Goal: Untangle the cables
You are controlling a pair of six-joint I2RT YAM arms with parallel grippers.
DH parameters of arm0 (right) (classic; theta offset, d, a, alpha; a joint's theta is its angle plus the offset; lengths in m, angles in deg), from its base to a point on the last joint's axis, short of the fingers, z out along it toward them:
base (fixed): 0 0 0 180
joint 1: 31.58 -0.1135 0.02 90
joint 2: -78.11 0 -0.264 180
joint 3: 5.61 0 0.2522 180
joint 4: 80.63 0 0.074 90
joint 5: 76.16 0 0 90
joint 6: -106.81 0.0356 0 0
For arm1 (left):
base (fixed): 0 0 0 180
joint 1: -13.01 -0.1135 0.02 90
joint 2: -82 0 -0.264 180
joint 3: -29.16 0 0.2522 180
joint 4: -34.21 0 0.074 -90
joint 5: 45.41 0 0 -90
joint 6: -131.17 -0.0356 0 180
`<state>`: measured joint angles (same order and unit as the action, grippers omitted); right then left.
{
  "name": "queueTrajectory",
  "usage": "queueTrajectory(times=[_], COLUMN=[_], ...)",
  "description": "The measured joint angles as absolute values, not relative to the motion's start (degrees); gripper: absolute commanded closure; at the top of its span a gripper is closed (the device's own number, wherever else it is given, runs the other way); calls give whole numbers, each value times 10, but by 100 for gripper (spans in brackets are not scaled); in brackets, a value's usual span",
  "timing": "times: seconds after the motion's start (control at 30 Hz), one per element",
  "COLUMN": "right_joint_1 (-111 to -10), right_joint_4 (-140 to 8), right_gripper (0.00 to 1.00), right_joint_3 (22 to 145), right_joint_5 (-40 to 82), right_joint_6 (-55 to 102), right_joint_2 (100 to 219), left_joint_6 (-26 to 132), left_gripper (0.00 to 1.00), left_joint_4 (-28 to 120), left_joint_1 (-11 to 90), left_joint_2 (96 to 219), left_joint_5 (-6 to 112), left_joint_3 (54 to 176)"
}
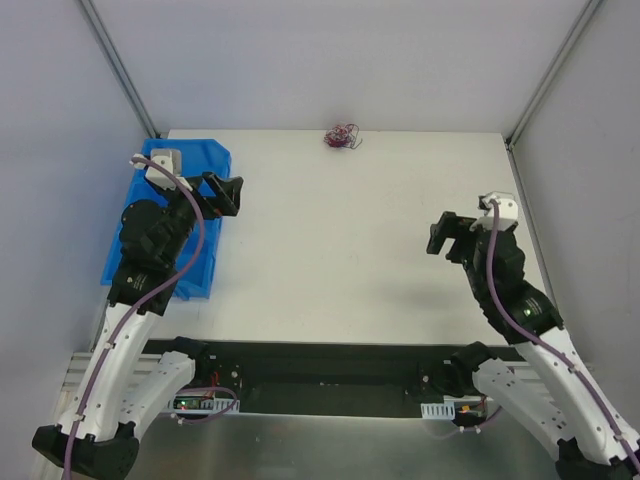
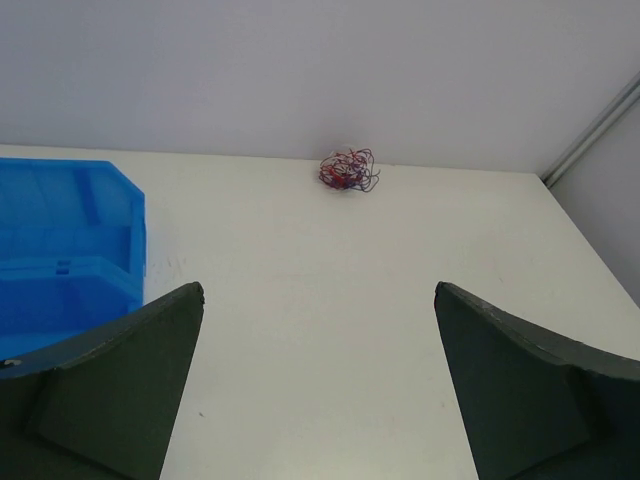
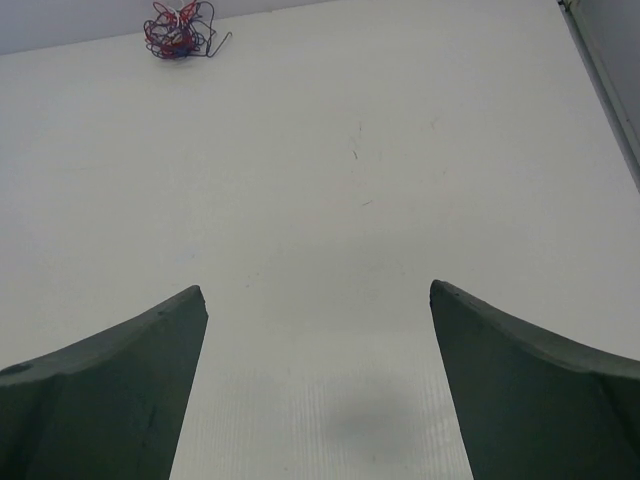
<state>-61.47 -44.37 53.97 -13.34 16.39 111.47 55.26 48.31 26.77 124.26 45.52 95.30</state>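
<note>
Logged the cables (image 1: 341, 137) as one small knot of red, dark and pale strands, lying on the bench (image 1: 350, 260) at its far edge, close under the rear wall.

Seen from the left hand (image 2: 318, 290): ahead and a touch to its right, well apart. Seen from the right hand (image 3: 315, 290): ahead and well off to its left, well apart.

Noted the left hand's fingers (image 2: 120, 380) spread wide, nothing between them. Same for the right hand: spread wide, empty.

Noted a blue bin (image 1: 190, 160) just to the left of the left hand.

Judged as not yet begun: knot whole, no strand drawn free.

Risks, by judgement only:
- Too thin to pinch cleanly. Likely to close on the whole clump instead of a single strand, then merely drag it and tighten the loops.
- Likely to shove the knot into the rear wall if approached low and forward, given so little bench behind it.
- Likely to lift the entire clump when pulled by one hand alone. Better pinned with the other hand first.
- Cramped working spot for two hands at once. Danger of fingers knocking together over so small a knot.
- Springy curls, apt to snag on a fingertip and ride back with the hand.
- Long reach from either side. Probably less fine control at full stretch.
</note>
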Motion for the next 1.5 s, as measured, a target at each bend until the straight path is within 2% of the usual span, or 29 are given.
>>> queueTrajectory(times=[0.17,0.4,0.67,1.0,1.13,1.3,1.37,1.47,1.5], right_joint_1=[-615,-603,-526,-499,-498,-499,-500,-502,-504], right_joint_4=[-476,-615,-704,-773,-813,-837,-830,-825,-825], right_gripper=[4,4,4,1,9,14,25,34,43], right_joint_3=[569,605,814,1092,1162,1283,1354,1440,1450], right_joint_5=[-124,-125,-41,55,79,90,87,80,76], right_joint_6=[184,226,308,405,464,546,573,612,625], right_joint_2=[1227,1430,1727,2037,2137,2269,2324,2385,2393], left_joint_6=[554,550,555,557,557,557,557,558,559], left_gripper=[1,1,1,1,1,1,1,1,1], left_joint_4=[487,488,492,492,492,493,493,493,493], left_joint_1=[264,251,249,249,250,251,251,251,251], left_joint_2=[1244,1259,1279,1286,1293,1304,1307,1311,1312], left_joint_5=[475,504,530,551,560,565,566,566,566], left_joint_3=[954,965,969,969,970,970,970,970,970])
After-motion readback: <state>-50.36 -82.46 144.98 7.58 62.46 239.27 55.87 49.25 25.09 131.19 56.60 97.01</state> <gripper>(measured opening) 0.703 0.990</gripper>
